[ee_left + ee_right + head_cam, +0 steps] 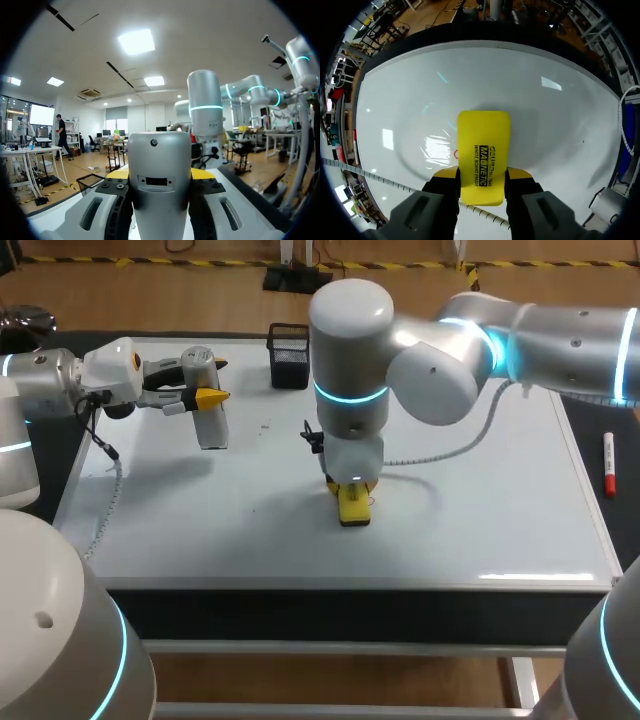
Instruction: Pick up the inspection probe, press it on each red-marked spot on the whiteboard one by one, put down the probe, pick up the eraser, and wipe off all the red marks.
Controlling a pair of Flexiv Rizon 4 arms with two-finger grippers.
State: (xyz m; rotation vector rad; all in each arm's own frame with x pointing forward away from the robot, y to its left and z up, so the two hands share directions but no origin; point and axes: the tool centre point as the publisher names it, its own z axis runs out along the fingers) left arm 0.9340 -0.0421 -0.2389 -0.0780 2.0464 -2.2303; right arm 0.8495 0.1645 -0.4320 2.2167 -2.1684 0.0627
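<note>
You are in the wiping step. Your right end effector (350, 486) points straight down over the middle of the whiteboard (480, 510). It is clenched on the yellow eraser (353, 508), with 1 finger on each long side. The eraser looks to sit flat against the board.

In the right wrist view, the eraser (484, 145) sticks out ahead of the right end effector (481, 181). 1 small red mark (455, 154) peeks out just beside the eraser's edge, on the whiteboard (530, 85). I cannot make out any other red marks in either view; some may lie under the eraser or be too faint to tell.

Your left end effector (205, 396) hangs above the board's far left part, grasping the probe (212, 426). The left wrist view shows the probe (159, 165) upright between the fingers. So the probe has not been set down, though the task asks for that before the wiping.

For the next move, slide the eraser sideways over that red mark. Keep it flat and pressed down so the felt does not skip. Then lift and check the board for what is left.

A black mesh holder (289, 358) stands at the board's far edge. A red marker (608, 466) lies on the bench (600, 525), beside the board's right edge.
</note>
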